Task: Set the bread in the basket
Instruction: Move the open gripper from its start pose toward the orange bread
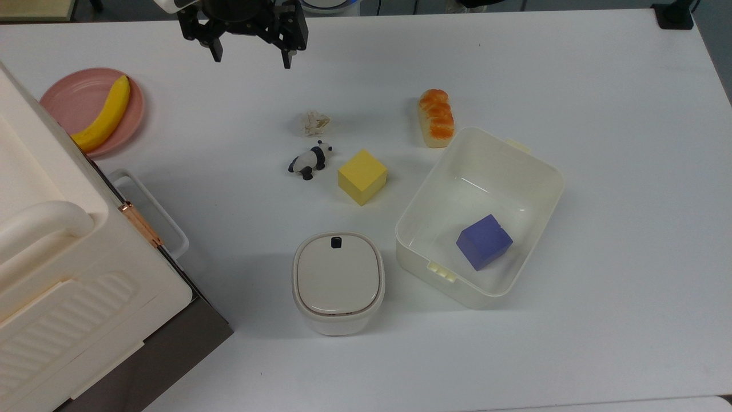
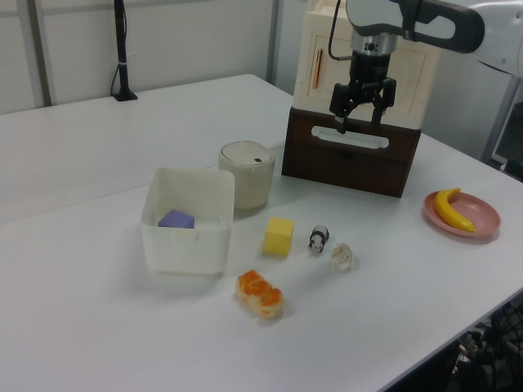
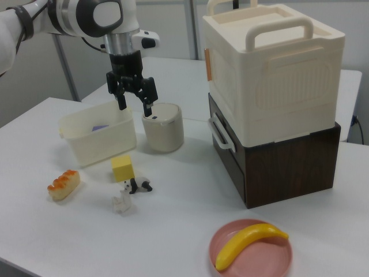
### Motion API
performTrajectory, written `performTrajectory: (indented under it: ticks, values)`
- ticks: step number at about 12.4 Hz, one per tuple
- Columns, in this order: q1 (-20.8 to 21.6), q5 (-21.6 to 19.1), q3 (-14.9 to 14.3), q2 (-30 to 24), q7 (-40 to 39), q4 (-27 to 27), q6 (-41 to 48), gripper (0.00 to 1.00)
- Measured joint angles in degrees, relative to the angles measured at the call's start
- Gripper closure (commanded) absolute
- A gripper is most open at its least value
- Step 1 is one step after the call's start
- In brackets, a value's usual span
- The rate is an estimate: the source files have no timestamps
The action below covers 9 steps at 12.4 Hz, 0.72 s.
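Jaws apart, nothing between them; gripper hangs high over desk near top view's upper edge. I read bread as lying toward top view's right and lower from jaws, well apart. Bread flat on desk, just beside basket corner, outside it. Long axis runs roughly up-down in top view. Purple cube sits inside basket. I judge reach not yet begun; jaws already turned to span loaf's short width.

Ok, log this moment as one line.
gripper: open, empty, raised | bread: on table beside basket | basket: holds purple cube | stage: pre-grasp
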State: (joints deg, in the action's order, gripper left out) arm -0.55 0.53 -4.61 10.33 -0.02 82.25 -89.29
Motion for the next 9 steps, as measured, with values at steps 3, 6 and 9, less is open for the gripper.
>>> performTrajectory:
  ticks: [3,6,9]
  values:
    - [0.2,0.0,0.13,0.01,-0.26,0.59,0.0,0.0]
    - [0.48,0.1,0.15,0.02,-2.63,1.46,0.0,0.0]
    - [3.05,0.12,0.09,0.05,-6.36,4.55,-0.71,0.0]
